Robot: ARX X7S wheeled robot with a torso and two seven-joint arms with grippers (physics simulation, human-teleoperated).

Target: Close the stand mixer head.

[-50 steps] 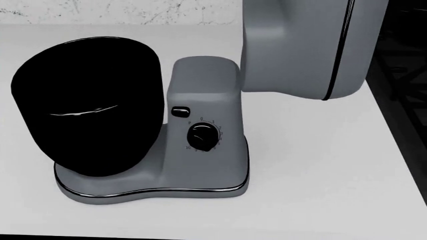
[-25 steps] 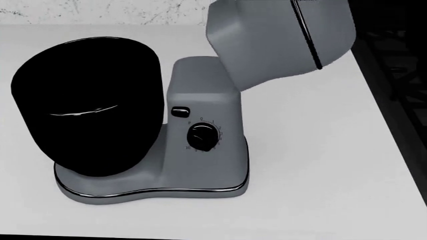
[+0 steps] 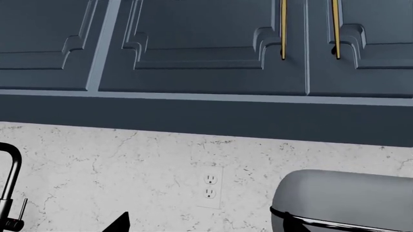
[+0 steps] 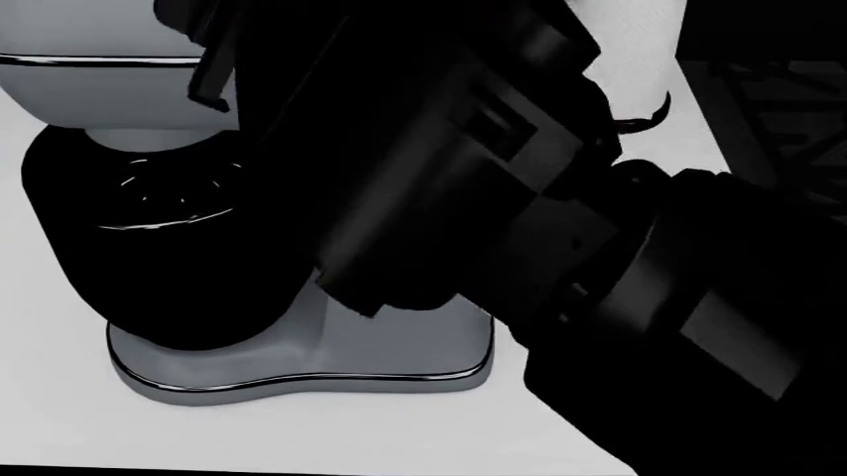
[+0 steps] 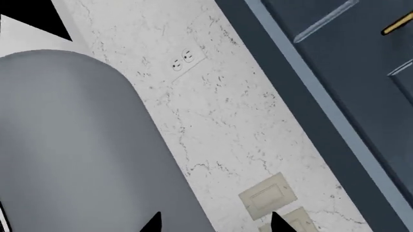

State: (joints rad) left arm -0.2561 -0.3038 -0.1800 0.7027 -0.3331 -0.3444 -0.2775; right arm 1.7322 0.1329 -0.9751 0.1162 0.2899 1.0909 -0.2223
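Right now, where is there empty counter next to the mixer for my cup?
Bare white counter shows in front of the mixer base and along its left side. The right side is crowded: a dark robot arm covers it. The mixer head sits over the black bowl.

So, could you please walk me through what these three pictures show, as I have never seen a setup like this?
It is a simulated two-armed robot at a kitchen counter. The head camera looks down: the stand mixer head sits over the black bowl on the grey base, on the white counter. A dark arm blocks much of that view. The other two cameras ride on the wrists. Both see the marble wall with an outlet, blue cabinets and the mixer head. No gripper visibly holds anything.
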